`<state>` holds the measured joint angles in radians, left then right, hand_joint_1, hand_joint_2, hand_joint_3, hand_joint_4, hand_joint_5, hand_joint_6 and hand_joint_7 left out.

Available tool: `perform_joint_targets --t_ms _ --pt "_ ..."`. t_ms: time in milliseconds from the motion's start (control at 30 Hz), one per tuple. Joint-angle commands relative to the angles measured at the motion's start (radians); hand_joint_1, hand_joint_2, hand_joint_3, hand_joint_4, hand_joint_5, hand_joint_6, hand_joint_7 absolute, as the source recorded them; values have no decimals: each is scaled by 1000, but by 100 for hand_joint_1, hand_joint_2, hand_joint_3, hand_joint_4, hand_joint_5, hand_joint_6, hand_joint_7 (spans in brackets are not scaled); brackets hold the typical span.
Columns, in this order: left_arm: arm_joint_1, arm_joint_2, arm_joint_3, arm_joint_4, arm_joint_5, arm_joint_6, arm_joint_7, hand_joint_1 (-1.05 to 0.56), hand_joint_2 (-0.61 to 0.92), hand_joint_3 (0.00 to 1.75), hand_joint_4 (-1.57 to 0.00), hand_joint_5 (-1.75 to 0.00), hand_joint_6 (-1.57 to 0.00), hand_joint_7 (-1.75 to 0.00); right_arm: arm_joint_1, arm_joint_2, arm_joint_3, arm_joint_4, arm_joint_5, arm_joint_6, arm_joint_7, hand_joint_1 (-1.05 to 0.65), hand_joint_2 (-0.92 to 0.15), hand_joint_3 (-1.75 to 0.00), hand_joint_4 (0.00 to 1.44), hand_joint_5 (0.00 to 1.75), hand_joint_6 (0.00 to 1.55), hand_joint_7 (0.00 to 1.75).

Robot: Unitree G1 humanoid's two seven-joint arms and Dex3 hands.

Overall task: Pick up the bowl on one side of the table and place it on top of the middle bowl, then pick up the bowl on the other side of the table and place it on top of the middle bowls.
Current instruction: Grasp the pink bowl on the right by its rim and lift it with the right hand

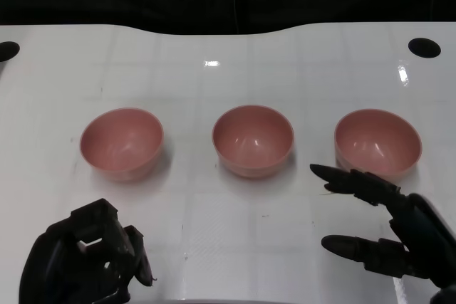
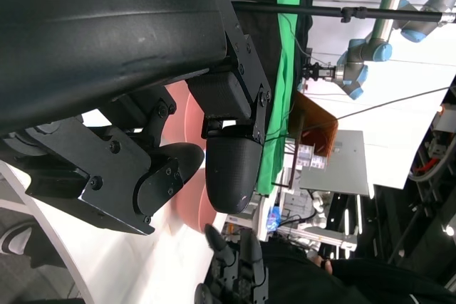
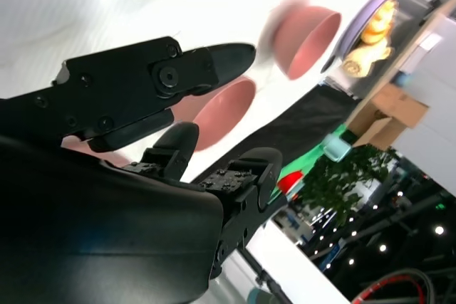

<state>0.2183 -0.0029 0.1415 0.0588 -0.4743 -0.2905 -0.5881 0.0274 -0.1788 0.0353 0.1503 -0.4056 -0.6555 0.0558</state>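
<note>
Head view: three pink bowls in a row on the white bench, upright, well apart: left bowl point(image 1: 122, 142), middle bowl point(image 1: 253, 139), right bowl point(image 1: 377, 142). My left hand point(image 1: 85, 258) curled in, holding nothing. My right hand point(image 1: 388, 226) spread, fingers point(image 1: 349, 179) apart, near the right bowl.

Left wrist view: pink bowl partly hidden behind my fingers point(image 2: 231, 169).

Right wrist view: three bowls visible; room clutter blurred.

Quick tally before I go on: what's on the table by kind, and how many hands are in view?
Pink plastic bowls: 3, the left bowl, the middle bowl and the right bowl, each standing apart on the white table.
Black robot hands: 2, the left hand and the right hand.
Total: 5.
</note>
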Motion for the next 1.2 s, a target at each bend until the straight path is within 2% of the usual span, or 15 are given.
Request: perform_joint_targets --t_ms 33,167,400,500,600,733,1000,1200 --pt "8 3 5 -11 0 -11 8 -3 57 104 -94 -159 -91 -143 2 -35 -17 -74 -53 65 -36 -66 -92 -3 20 55 29 5" --pt "10 8 8 -16 -7 -5 6 -3 59 103 -93 -160 -90 -143 -10 -49 -16 -132 -84 146 -45 -66 -89 -1 17 51 28 4" --pt "3 18 12 -11 -21 8 -2 -4 56 102 -96 -158 -93 -141 -44 -83 -3 -190 -292 334 -134 -71 -88 -1 11 48 25 1" --pt "5 19 11 -16 -17 13 4 -1 52 113 -97 -155 -93 -140 -64 -93 14 -178 -348 374 -179 -72 -88 0 11 50 26 2" --pt "6 17 11 -20 -16 18 8 -1 51 116 -97 -155 -93 -140 -77 -108 31 -166 -379 399 -202 -72 -89 0 7 55 26 1" --pt "5 12 10 -14 -11 8 7 -3 53 113 -96 -157 -93 -141 -138 -128 69 -121 -456 508 -186 -69 -90 0 2 61 26 1" --pt "7 7 8 -18 -12 17 16 -3 54 110 -96 -157 -93 -142 -197 -144 135 -62 -486 601 -184 -64 -89 0 3 64 29 2" --pt "9 6 4 -25 -9 24 30 -5 56 107 -96 -157 -93 -142 -299 -139 220 103 -534 664 -209 -58 -87 0 11 56 32 2"
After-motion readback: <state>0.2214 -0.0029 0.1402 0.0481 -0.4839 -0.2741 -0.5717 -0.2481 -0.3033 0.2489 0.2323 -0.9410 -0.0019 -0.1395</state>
